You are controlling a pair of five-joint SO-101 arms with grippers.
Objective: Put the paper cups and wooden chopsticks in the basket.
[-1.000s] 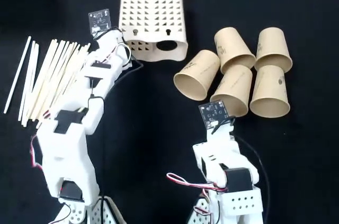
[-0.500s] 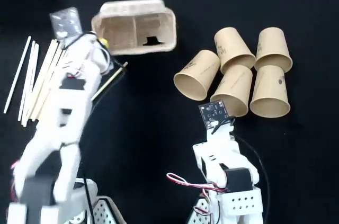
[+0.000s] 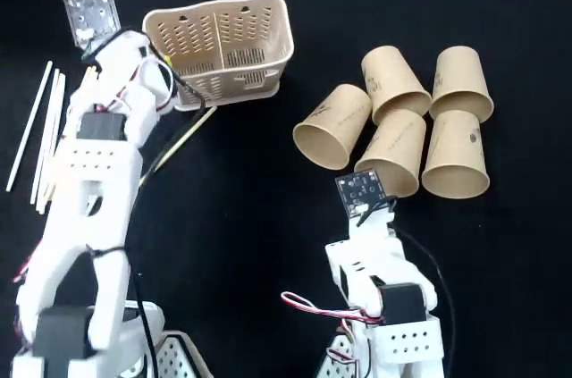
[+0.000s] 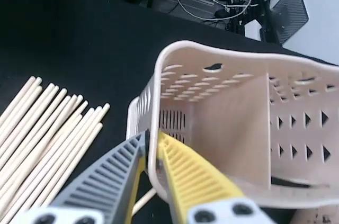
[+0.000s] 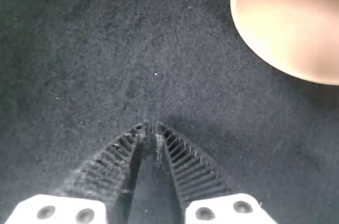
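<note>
The cream slotted basket (image 3: 234,81) stands nearly upright at the back of the black table, mouth up and tilted. My left gripper (image 3: 168,71) is shut on its rim at the left side; in the left wrist view the grey and yellow fingers (image 4: 175,163) pinch the basket (image 4: 228,113) wall. Wooden chopsticks (image 3: 46,132) lie in a fan to the left, also close by as chopsticks (image 4: 45,128). Several paper cups (image 3: 398,150) lie on their sides at the right. My right gripper (image 5: 151,128) is shut, holding nothing, just over the cloth near a cup mouth (image 5: 291,23).
One loose chopstick (image 3: 183,139) lies slanted in front of the basket. My right arm (image 3: 380,280) sits folded at the front centre, below the cups. Cables and equipment lie beyond the table's back edge.
The basket lay tipped over a second ago; my left arm has swung left and back with it, turning it mouth-up. A loose chopstick now shows in front. The right arm kept still.
</note>
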